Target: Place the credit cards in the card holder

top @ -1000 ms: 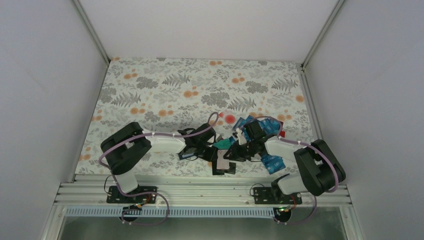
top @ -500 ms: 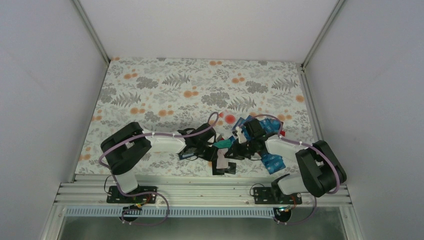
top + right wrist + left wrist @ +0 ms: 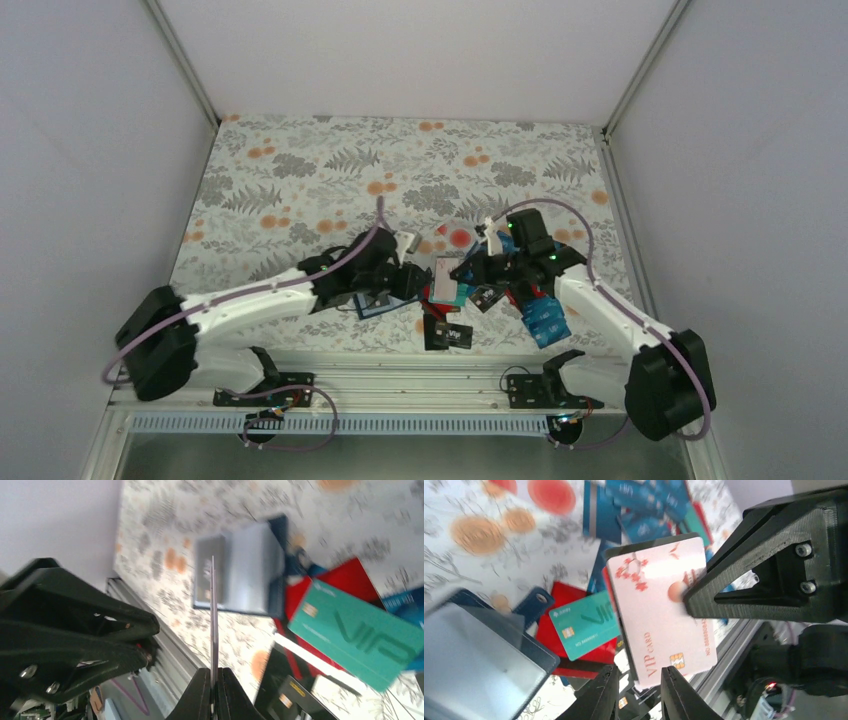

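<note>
1. Left wrist view: the pink card stands upright at frame centre, off the table. The right gripper pinches it by its right edge. In the right wrist view the same card shows edge-on, with those jaws clamped tight on it.
2. Left gripper, bottom centre of the same frame: the jaws stand a little apart, and the card's lower edge is just above the gap. Cannot tell whether either fingertip touches the card.
3. Card holder lies open at lower left of the left wrist frame, clear window up, apart from the held card. The other credit cards lie loose. A teal card rests on a red card just beside the holder, and blue ones sit at the top of the frame.
4. Risk: the grip is on one edge only. If the card's bottom catches a left fingertip, it could pivot or slip in the pads.
5. Risk: if the left jaws close off-line while the right holds firm, the thin card may bow and spring out.
6. Risk: nothing pins the holder. Pushing a card at its slot could slide it, or drag the teal card along.
7. Risk: the two grippers are very near each other, so a small lateral error could knock them together.
</note>
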